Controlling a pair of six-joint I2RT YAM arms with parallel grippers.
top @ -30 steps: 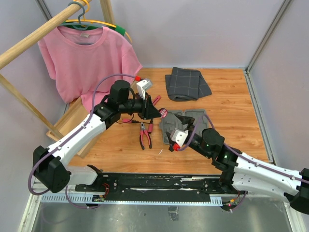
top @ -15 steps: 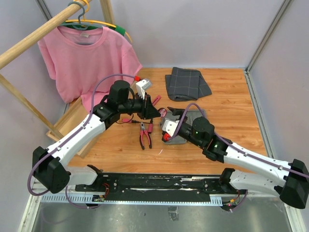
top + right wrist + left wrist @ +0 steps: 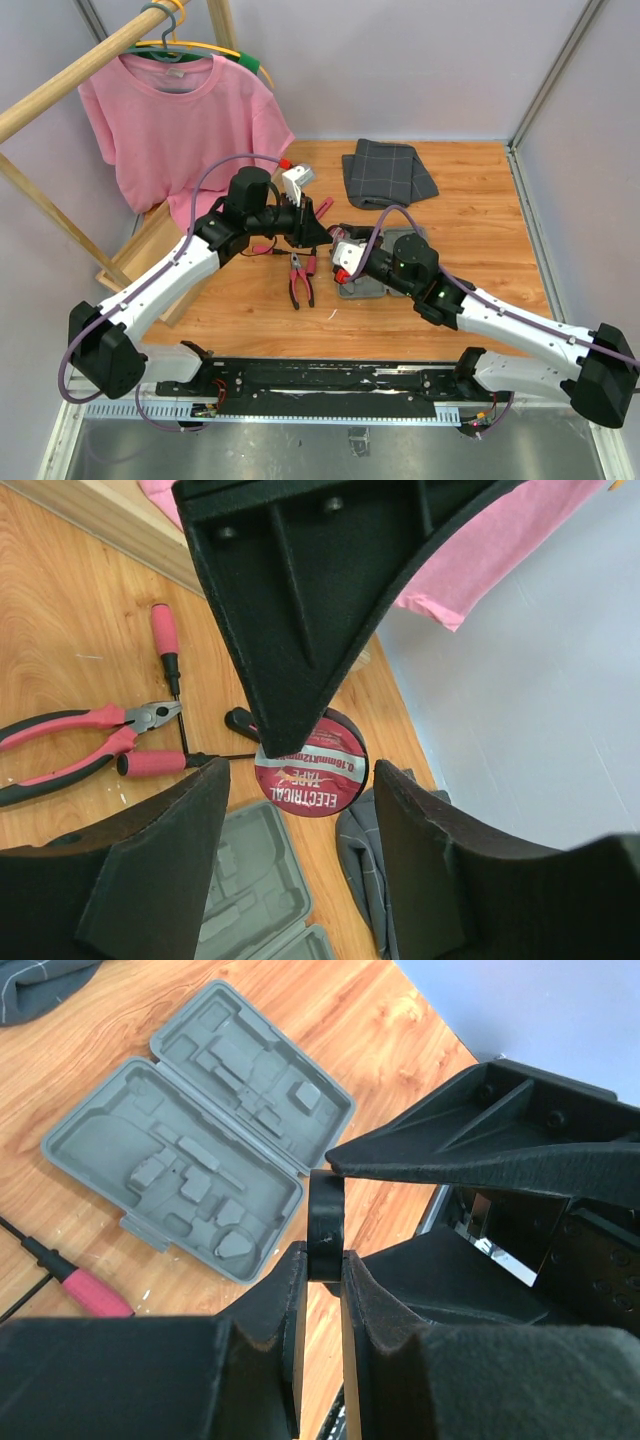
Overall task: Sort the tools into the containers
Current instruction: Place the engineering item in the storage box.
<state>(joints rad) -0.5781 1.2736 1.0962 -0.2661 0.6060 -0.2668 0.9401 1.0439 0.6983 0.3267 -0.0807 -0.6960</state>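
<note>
While my left gripper (image 3: 322, 1257) is pinched tight on the electrical tape (image 3: 325, 1210), holding the roll edge-on above the table (image 3: 480, 230), my right gripper (image 3: 300, 770) faces it with its fingers spread wide. On the right wrist camera the roll's red label looks straight at me. It's framed between my two open fingers (image 3: 150, 870), and the left gripper's black fingers taper down to its top edge. On the left wrist view, the right fingertips sit right at the roll, one above and one below. Whether they touch it, I can't tell. Below the roll lies the grey tool case (image 3: 190, 1160), lid open flat on the wood. Beside the case I see the red-handled pliers (image 3: 80, 740) and a red-handled screwdriver (image 3: 163, 635) lying close together. Overhead, both grippers meet between pliers and case. The folded grey cloth (image 3: 388, 173) and pink shirt (image 3: 180, 115) sit well apart, further back.
</note>
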